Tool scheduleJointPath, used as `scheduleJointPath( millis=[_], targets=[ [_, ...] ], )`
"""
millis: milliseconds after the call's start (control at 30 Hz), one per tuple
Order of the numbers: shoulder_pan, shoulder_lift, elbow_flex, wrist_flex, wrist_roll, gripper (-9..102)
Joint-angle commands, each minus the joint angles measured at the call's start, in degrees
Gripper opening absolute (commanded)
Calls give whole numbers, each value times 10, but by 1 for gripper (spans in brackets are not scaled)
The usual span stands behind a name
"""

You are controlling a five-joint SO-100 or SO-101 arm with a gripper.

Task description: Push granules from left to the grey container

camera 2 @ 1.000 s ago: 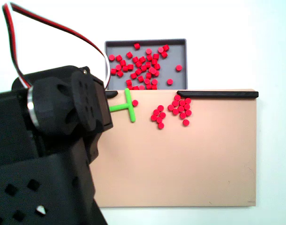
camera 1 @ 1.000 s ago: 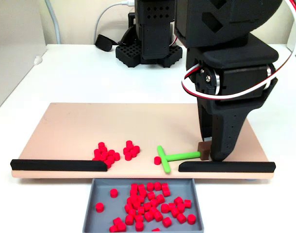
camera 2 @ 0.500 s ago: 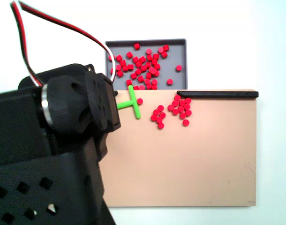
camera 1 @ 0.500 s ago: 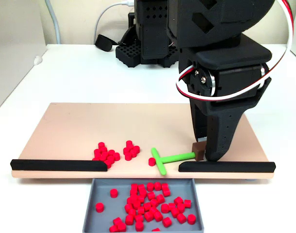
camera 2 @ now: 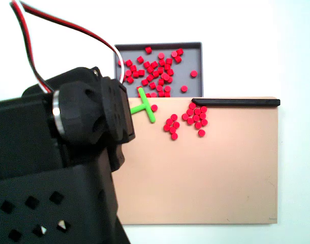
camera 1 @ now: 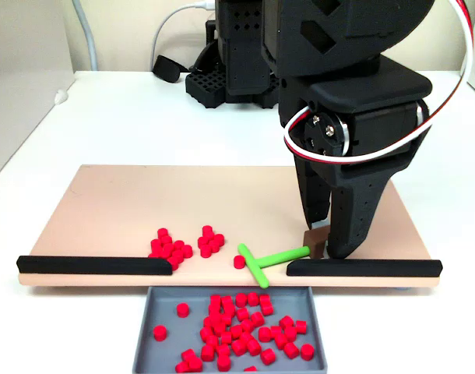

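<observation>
We've got the black arm (camera 1: pixel 354 93) towering over the right part of the tan board (camera 1: pixel 113 202), which lies flat on the white table (camera 1: pixel 128 117). Next down in size, the grey container (camera 1: pixel 144 331) sits just off the board's near edge in a fixed view, lined up with the gap between the two black bars (camera 1: pixel 93 266), and it's holding a good scatter of pellets. The gripper (camera 1: pixel 325 243) is pinching a small brown block on the stem end of the green T-shaped pusher (camera 1: pixel 265 260). The granules (camera 1: pixel 179 245) left on the board form two clumps near the left bar, plus one loner touching the pusher's crossbar.
</observation>
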Motion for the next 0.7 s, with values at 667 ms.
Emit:
scheduleJointPath(
  millis=[667],
  targets=[
    [27,19,-4,-4,-173,0]
  ],
)
